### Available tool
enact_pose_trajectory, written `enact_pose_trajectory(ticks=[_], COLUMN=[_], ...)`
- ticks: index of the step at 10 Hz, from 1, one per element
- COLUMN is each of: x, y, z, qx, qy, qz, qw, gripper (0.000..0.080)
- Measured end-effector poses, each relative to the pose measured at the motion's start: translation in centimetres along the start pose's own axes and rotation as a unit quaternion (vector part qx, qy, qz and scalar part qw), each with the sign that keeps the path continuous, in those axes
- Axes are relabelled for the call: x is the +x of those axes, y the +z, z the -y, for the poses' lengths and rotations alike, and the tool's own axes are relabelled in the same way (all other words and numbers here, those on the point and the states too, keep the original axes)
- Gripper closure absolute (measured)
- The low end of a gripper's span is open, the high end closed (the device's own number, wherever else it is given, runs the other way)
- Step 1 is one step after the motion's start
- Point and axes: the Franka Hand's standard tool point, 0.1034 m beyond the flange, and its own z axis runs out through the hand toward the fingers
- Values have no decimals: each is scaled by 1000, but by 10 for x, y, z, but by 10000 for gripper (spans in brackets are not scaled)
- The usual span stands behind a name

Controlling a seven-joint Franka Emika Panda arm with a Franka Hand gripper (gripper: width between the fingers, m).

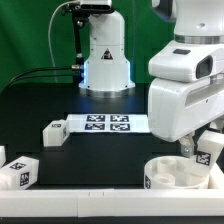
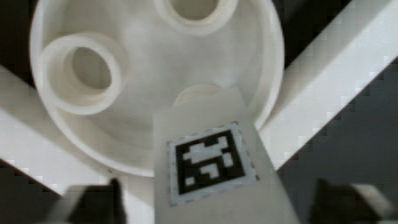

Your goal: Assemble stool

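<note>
The round white stool seat (image 1: 180, 172) lies at the exterior view's lower right, with its holes showing in the wrist view (image 2: 151, 70). My gripper (image 1: 197, 150) hangs just above it. In the wrist view a white tagged leg (image 2: 214, 160) stands between my fingers (image 2: 89, 205) over the seat's edge. There is a dark gap on each side of the leg, so the gripper (image 2: 217, 205) looks open around it. Two more tagged legs lie apart: one (image 1: 55, 131) beside the marker board, one (image 1: 17, 172) at the exterior view's lower left.
The marker board (image 1: 108, 124) lies in the middle of the black table. The robot base (image 1: 105, 60) stands behind it. A long white rail (image 1: 80, 190) runs along the near edge. White bands (image 2: 338, 70) cross the wrist view beside the seat.
</note>
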Motion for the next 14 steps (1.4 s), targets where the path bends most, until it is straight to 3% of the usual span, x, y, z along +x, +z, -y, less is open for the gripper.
enact_pose_trajectory(ticks=[1,2,5,7,9,11,12,14], x=[0,-2,-2,1,-3,-2,0,4], y=[0,0,0,1,0,1,1,1], z=[0,-3,-2,-5,-15,-12,-10,2], qx=[0,-2,-1,-8,-19,-15,-11,-11], qy=[11,11,133,326,326,390,457,619], qz=[0,1,1,-22,-36,-37,-38,-39], qw=[1000,1000,991,945,945,920,888,784], gripper=[421,458,458,458,458,458,458,458])
